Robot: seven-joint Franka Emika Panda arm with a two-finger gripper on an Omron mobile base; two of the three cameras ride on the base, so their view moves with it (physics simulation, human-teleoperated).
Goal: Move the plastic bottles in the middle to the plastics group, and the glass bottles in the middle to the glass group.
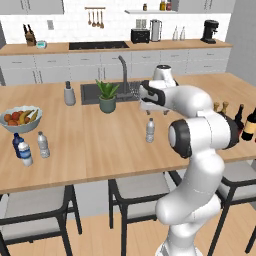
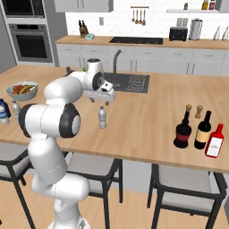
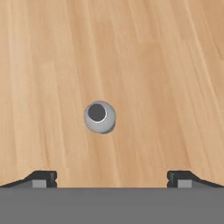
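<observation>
A small clear plastic bottle stands upright mid-counter. My gripper hovers straight above it, open, with nothing between the fingers. From the hand view I look down on the bottle's cap. A second clear plastic bottle stands at the left beside the plastics group: a dark blue bottle and a pale bottle with a blue cap. At the right, the wide dark glass bottle stands beside the slim wine bottle.
A fruit bowl sits at the left. A potted plant, the sink and its faucet lie behind the gripper. A red bottle and two grinders stand by the glass bottles. Stools stand under the counter's near edge.
</observation>
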